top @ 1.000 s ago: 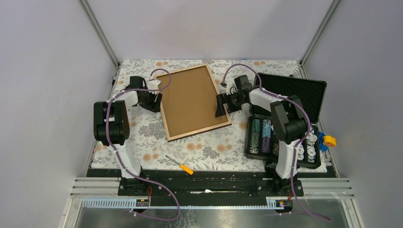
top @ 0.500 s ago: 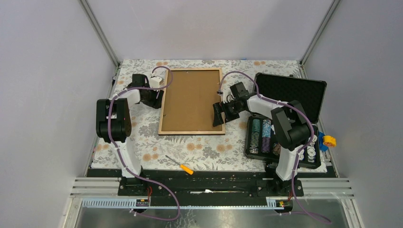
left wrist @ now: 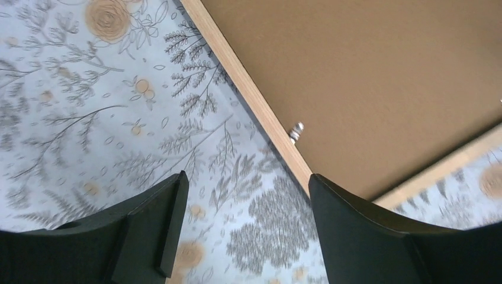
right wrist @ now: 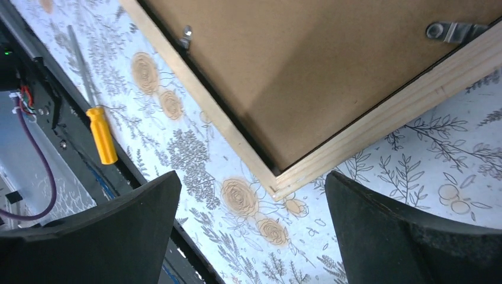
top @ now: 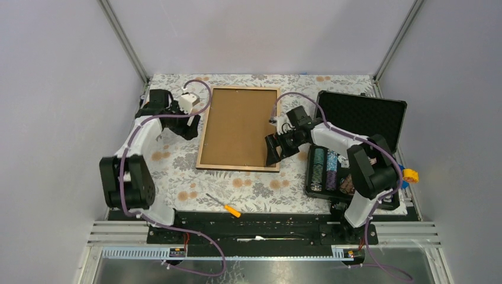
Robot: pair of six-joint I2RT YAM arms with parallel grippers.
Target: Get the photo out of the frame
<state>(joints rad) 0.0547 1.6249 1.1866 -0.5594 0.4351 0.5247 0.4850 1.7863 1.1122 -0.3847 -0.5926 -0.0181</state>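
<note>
The frame [top: 238, 128] lies face down in the middle of the table, its brown fibreboard back up and a light wood edge around it. The photo is hidden. My left gripper [top: 190, 129] is open and empty beside the frame's left edge, which shows in the left wrist view [left wrist: 260, 112] with a small metal tab [left wrist: 296, 131]. My right gripper [top: 272, 152] is open and empty over the frame's near right corner [right wrist: 278, 183]. A metal hanger [right wrist: 450, 29] and a tab [right wrist: 186, 36] show on the backing in the right wrist view.
An open black case of poker chips [top: 349, 171] stands at the right, its lid [top: 364, 115] raised behind. A yellow-handled screwdriver [top: 225, 205] lies near the front edge, also in the right wrist view [right wrist: 100, 133]. A floral cloth [top: 171, 171] covers the table.
The frame turned from slanted to square with the table. My left gripper rose; my right gripper slid down toward the frame's near right corner.
</note>
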